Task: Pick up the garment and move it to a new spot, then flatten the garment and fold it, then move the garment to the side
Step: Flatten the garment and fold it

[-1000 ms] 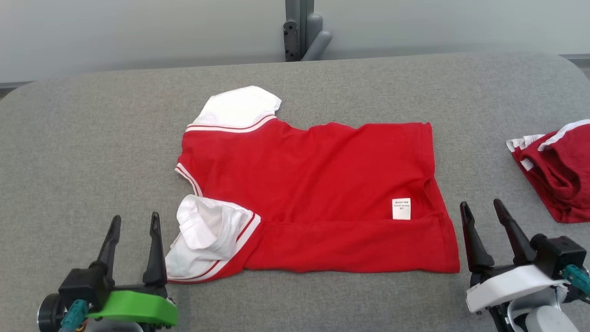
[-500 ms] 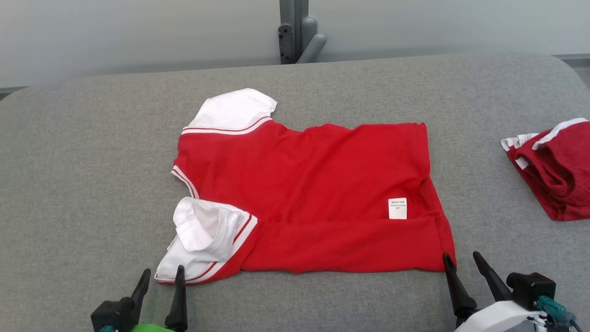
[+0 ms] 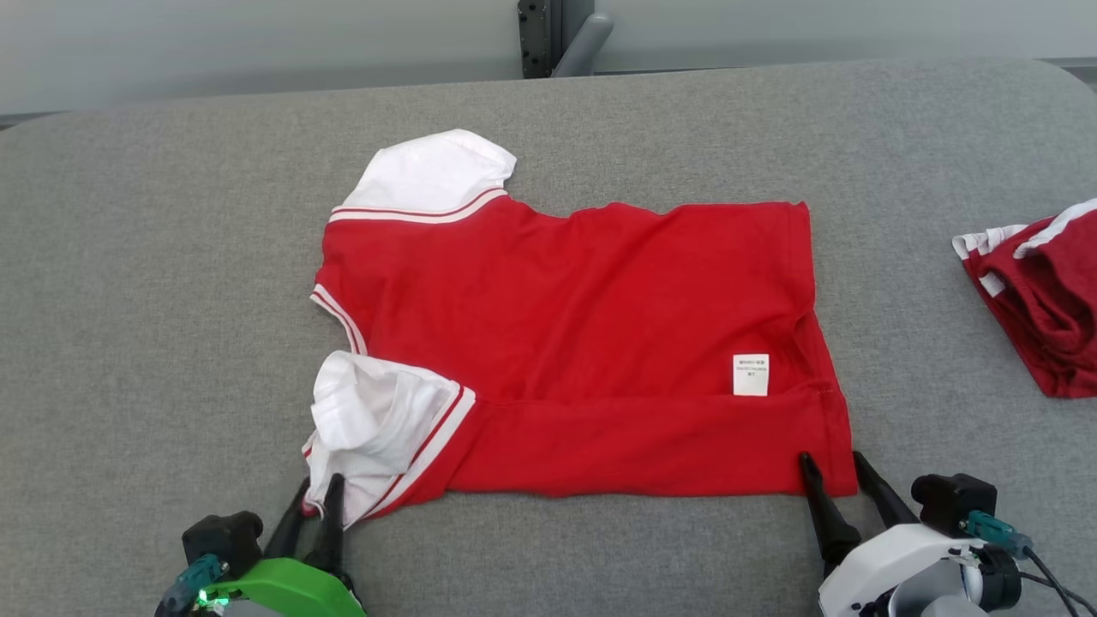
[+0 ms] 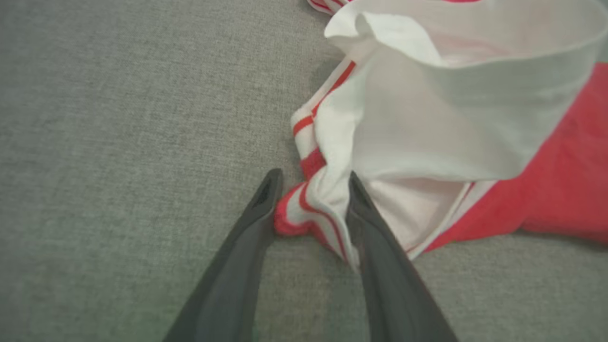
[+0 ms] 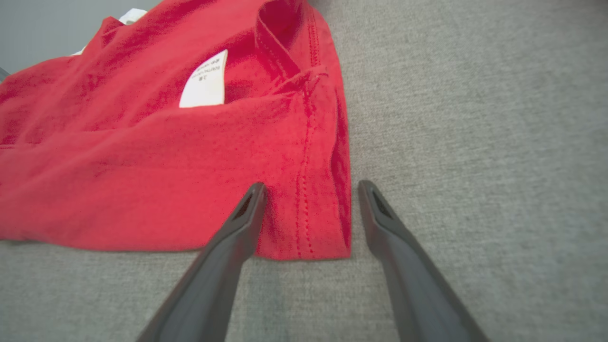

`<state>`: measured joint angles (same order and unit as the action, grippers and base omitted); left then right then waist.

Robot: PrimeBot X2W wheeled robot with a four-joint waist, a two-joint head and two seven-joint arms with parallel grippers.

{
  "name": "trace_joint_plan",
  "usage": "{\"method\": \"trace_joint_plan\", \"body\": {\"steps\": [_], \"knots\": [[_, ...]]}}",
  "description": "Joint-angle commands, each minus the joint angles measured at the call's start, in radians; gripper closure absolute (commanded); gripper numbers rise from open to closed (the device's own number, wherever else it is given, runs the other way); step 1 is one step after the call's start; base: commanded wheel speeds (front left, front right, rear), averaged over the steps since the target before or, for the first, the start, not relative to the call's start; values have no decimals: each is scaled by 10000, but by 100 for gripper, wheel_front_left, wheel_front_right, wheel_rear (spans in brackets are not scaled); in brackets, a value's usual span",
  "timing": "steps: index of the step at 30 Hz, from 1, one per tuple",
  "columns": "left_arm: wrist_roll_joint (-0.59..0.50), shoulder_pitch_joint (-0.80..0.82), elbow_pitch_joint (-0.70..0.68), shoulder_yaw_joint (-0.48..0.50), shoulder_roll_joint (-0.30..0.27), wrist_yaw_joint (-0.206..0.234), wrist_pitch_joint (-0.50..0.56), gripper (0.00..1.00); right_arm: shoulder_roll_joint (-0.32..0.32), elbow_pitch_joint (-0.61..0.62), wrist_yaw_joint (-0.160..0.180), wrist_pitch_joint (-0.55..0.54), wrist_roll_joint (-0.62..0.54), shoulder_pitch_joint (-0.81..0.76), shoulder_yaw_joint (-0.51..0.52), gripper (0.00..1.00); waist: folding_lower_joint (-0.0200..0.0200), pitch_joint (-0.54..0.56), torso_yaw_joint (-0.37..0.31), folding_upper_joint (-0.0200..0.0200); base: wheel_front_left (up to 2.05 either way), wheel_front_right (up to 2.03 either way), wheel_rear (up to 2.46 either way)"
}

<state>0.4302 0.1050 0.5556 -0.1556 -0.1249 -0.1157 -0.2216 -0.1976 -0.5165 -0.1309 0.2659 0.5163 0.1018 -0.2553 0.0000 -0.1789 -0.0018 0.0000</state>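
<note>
The red garment point(image 3: 583, 326), a shirt with white sleeves, lies spread on the grey table point(image 3: 154, 257), its near strip folded over. My left gripper point(image 3: 319, 487) is at the crumpled near sleeve point(image 3: 377, 428). In the left wrist view its fingers point(image 4: 266, 204) straddle the striped cuff point(image 4: 308, 209), which bunches between them and touches both, with a gap still showing. My right gripper point(image 3: 831, 463) stands open astride the garment's near right corner point(image 5: 318, 228), one finger point(image 5: 247, 209) over the red cloth and the other on the table.
A second red and white garment point(image 3: 1037, 300) lies crumpled at the table's right edge. A white label point(image 3: 751, 374) shows near the shirt's right hem. A dark post point(image 3: 557, 34) stands behind the table's far edge.
Both grippers have come forward to the garment's near edge. The left fingers have drawn closer together around the sleeve cuff. The head view has also shifted a little.
</note>
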Motion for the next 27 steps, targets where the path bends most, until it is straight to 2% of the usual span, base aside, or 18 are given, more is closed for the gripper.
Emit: {"method": "trace_joint_plan", "body": {"steps": [1,2,9,15,19,27], "knots": [[51,119,141,-66,-33,-54,68,100,-35,-199,4,-31,172,83,-101,70,0,-44,42,0,0,0,0],[115,165,192,-88,-80,-45,46,100,-67,-269,4,-31,247,117,-158,100,0,-57,47,0,0,0,0],[565,178,52,-285,-369,-115,228,100,-515,-118,12,-23,885,60,-502,100,0,-51,84,0,0,0,0],[973,-731,-1067,-260,-738,-120,767,100,-1102,724,13,-188,1379,-887,-356,100,0,229,194,0,0,0,0],[1104,-1374,-1893,-219,-901,86,1242,100,-1230,1127,13,-365,1347,-1523,-24,100,0,324,227,0,0,0,0],[1321,-2316,-3561,-202,-978,661,2165,100,-998,1722,13,-1061,1066,-2196,532,100,0,269,254,0,0,0,0]]}}
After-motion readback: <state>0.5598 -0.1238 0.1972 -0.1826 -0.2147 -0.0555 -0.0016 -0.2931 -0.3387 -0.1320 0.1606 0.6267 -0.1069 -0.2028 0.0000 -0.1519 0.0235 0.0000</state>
